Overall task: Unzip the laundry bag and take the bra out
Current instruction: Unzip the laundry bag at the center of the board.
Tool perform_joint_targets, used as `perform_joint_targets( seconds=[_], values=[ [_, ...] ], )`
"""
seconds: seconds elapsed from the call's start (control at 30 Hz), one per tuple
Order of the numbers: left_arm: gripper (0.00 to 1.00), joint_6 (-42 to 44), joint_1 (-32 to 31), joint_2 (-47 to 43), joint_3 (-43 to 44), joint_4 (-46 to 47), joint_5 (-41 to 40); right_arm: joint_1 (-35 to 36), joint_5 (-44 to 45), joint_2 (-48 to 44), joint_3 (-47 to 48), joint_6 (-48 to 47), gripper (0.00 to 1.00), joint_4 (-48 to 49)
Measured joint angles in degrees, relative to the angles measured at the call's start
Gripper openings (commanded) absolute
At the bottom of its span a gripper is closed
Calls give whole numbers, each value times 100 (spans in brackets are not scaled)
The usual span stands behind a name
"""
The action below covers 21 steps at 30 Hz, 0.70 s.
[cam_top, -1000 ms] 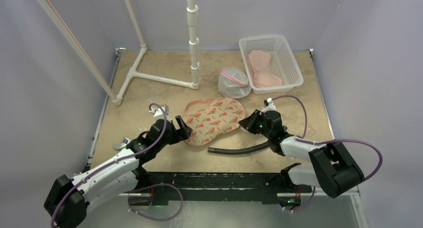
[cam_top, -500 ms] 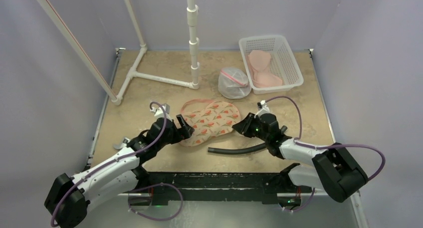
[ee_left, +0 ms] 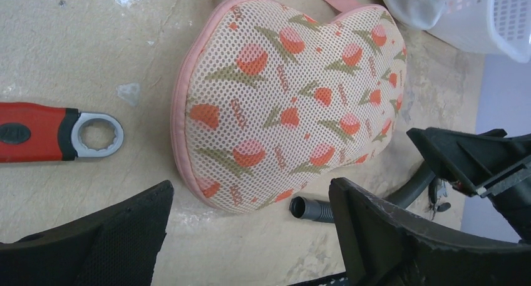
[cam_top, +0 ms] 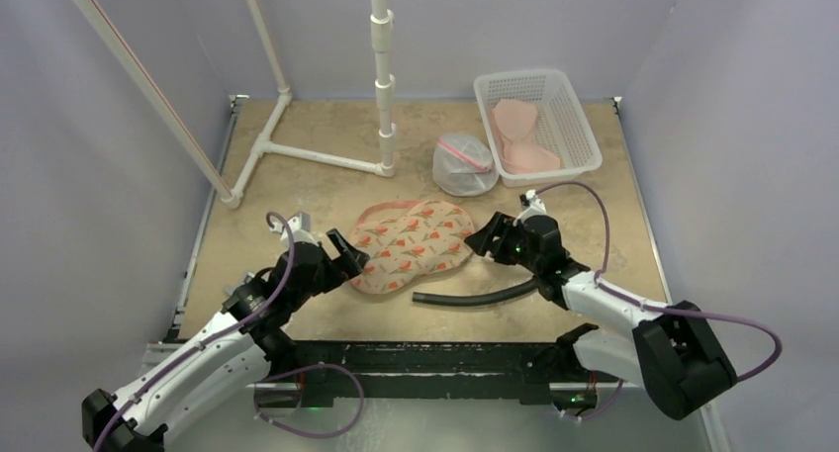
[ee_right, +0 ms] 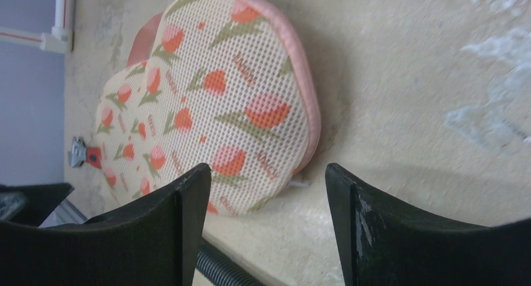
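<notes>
Left gripper (cam_top: 348, 250): jaws spread wide with nothing between them; positioned past the open left end of the black hose (cam_top: 475, 296), on its far side.
Right gripper (cam_top: 479, 240): fingers apart and holding nothing; just beyond the hose's middle stretch.
Laundry bag (cam_top: 414, 244): lies flat just beyond the hose, between the two grippers, with the tulip-print mesh face up; neither gripper grips it.
Long axis: roughly along the hose but skewed; the left end lies close to the hose's open end and the right end lies farther from it.
Pointing: the pink strap (cam_top: 391, 206) sits on the edge turned away from the hose. A small pale tab (ee_right: 301, 183) on the rim facing the right gripper may be the zip pull, but it is too small to confirm.
Bra: not visible; presumed inside the bag.
Risk, sliding: the bag is unpinned, so dragging the pull would likely shift the whole bag instead of opening the zip.
Risk, wrong pinch: closing on mesh or piping instead of the pull would open nothing.
Risk, obstruction: the right arm passes over the hose, and a low sweep could drag the hose.
Risk, clutter: a wrench (ee_left: 59, 134) lies well beyond the hose's left end, within the left arm's sweep.
</notes>
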Motion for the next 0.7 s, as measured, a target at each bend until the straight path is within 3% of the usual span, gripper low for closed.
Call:
perform_joint_targets(
  seconds=[0.37,0.7],
  values=[
    [91,-339,0,-378,-442,-4,527,-616,-608,1934,813,-411,64,599],
    [88,-352,0,-529,-778,511,1051,-723,-1353,2424,800,-498,31,1410]
  ],
)
